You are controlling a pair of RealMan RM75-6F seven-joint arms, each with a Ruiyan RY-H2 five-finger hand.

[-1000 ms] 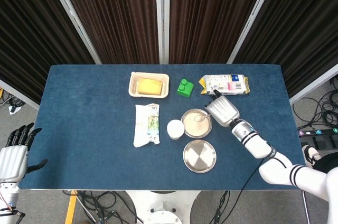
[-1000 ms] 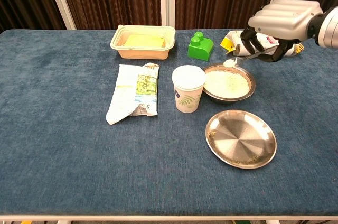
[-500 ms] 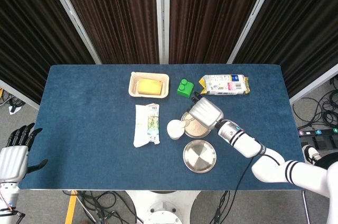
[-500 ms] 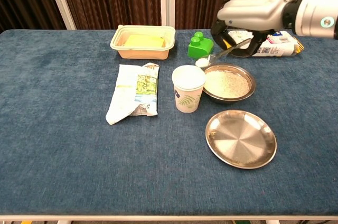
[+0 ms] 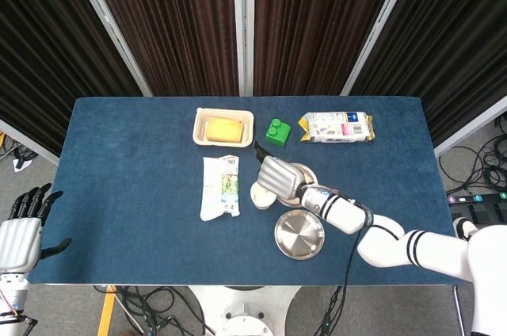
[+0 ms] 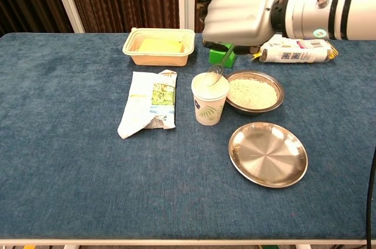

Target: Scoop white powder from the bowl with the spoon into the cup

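Note:
My right hand grips a clear plastic spoon and hovers above the paper cup. The spoon's bowl sits tilted at the cup's rim, with white powder showing there. In the head view the hand covers most of the steel bowl. The steel bowl of white powder stands just right of the cup; its rim peeks out behind the hand. My left hand hangs off the table's left edge, fingers apart, holding nothing.
An empty steel plate lies in front of the bowl. A white-green packet lies left of the cup. Behind are a tray with yellow food, a green block and a snack bag.
My right hand carried the loaded spoon leftward from over the bowl to above the cup and tipped it at the rim. The left hand stayed still.

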